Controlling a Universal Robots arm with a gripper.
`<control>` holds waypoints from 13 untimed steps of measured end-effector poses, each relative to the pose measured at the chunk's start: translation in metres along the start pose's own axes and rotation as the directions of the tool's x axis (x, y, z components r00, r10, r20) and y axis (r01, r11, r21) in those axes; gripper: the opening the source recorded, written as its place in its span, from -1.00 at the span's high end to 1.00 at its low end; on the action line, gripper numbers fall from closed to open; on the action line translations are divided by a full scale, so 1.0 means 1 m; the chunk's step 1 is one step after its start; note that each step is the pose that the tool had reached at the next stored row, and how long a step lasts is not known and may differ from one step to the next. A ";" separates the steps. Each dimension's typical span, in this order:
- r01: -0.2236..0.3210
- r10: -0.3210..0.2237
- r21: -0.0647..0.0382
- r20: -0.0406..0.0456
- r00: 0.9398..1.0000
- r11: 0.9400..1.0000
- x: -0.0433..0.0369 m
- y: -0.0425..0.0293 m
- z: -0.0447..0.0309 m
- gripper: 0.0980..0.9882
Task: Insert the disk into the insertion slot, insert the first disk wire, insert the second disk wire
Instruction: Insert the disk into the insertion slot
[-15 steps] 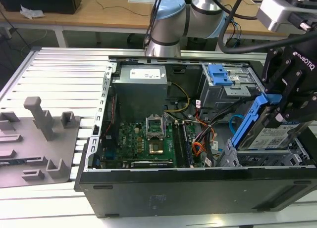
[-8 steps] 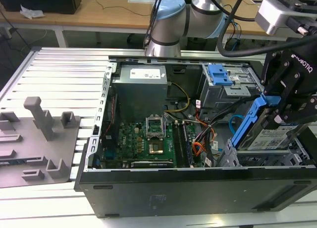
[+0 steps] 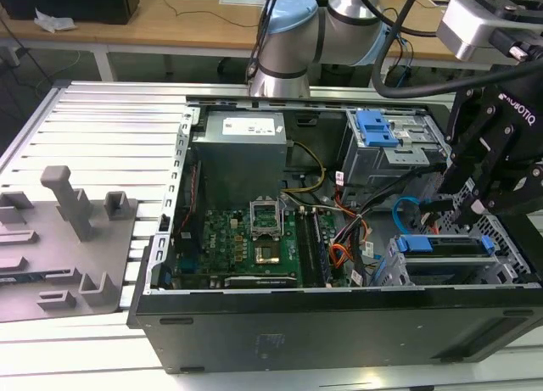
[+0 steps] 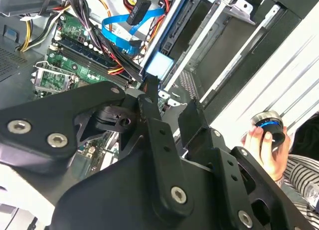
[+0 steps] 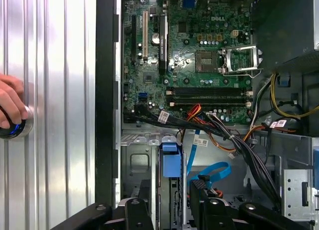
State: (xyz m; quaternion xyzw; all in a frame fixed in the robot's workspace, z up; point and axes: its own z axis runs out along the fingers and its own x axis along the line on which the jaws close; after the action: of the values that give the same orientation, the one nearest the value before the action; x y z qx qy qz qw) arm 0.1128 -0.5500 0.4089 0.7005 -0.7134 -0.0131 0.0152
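The disk [image 3: 445,245] lies in the insertion slot [image 3: 509,264], the low grey cage at the case's front corner on the exterior view's right; its blue carrier tab [image 5: 170,160] [image 4: 160,65] sticks out. My black gripper [image 3: 467,209] [image 4: 169,98] [image 5: 169,205] hovers just over that end of the disk, open, its fingers [image 4: 192,113] either side of the carrier's edge line and holding nothing. The second disk wire [image 5: 207,172] [image 4: 124,28], a flat light-blue cable, loops loose beside the disk with its dark plug [image 4: 138,10] free. An orange, yellow and black wire bundle [image 5: 219,135] runs close by.
A taller grey cage with a blue bracket [image 3: 377,128] stands behind the slot. The green motherboard [image 3: 246,238] and power supply [image 3: 237,153] occupy the case's left half on the exterior view. A person's hand [image 5: 10,103] rests on a round knob [image 4: 266,127] on the ribbed table beside the case.
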 end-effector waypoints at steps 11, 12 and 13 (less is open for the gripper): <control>0.000 0.000 0.000 0.000 1.000 1.000 0.0000 0.0000 0.0001 0.98; 0.000 0.000 0.000 0.000 1.000 1.000 0.0000 0.0000 0.0002 0.98; 0.000 0.000 0.000 0.000 1.000 1.000 0.0000 0.0000 0.0002 0.98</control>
State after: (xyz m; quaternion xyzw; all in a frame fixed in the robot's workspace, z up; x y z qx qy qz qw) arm 0.1128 -0.5500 0.4087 0.7005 -0.7134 -0.0131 0.0152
